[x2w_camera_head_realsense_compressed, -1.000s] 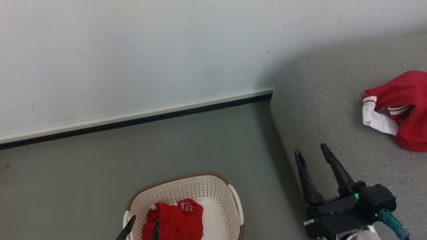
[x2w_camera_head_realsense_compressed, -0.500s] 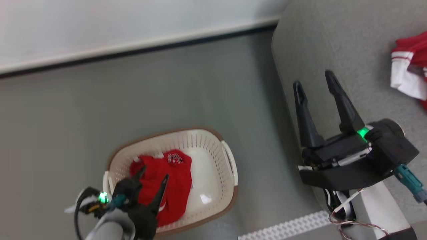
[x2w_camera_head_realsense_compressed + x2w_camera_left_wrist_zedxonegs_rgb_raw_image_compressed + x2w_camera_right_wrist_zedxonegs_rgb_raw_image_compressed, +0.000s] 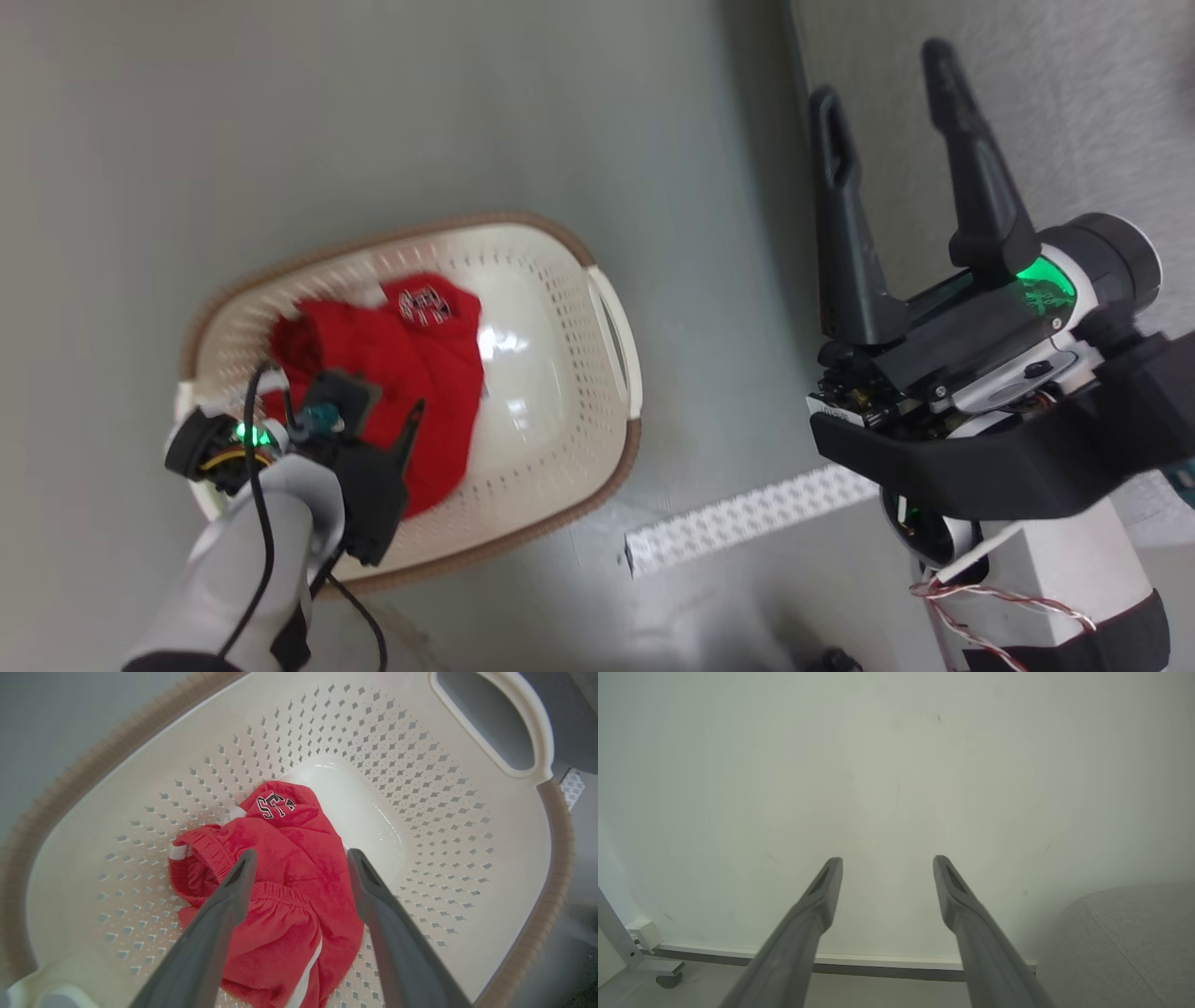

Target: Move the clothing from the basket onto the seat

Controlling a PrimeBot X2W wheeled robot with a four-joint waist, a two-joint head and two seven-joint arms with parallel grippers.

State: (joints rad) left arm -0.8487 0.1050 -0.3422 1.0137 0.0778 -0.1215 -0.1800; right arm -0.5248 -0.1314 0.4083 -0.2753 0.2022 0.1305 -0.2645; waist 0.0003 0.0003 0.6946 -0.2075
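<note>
Clothing [image 3: 299,868] is in the basket [image 3: 560,317] – one crumpled red heap on the basket floor, bunched toward one end, the other end of the glossy cream floor bare. Soft fleecy red fabric, gathered elastic band [image 3: 275,890] across the middle, white-and-black letter logo [image 3: 275,805] on the far fold, white stripe [image 3: 306,970] down the near edge, small white trim bit [image 3: 179,850] at the side. Basket is cream plastic with perforated walls, brown rim band and a side handle [image 3: 495,723], and stands on the grey floor [image 3: 280,112] just beside the seat [image 3: 1074,112].

Left gripper [image 3: 301,854] is over the heap inside the basket, fingers spread wide, nothing grasped – contact with the fabric can't be judged. Right gripper [image 3: 878,73] is spread wide too, empty, raised by the seat's edge, pointing at the pale wall [image 3: 896,765]. White patterned strip [image 3: 747,513] lies on the floor between basket and right arm.
</note>
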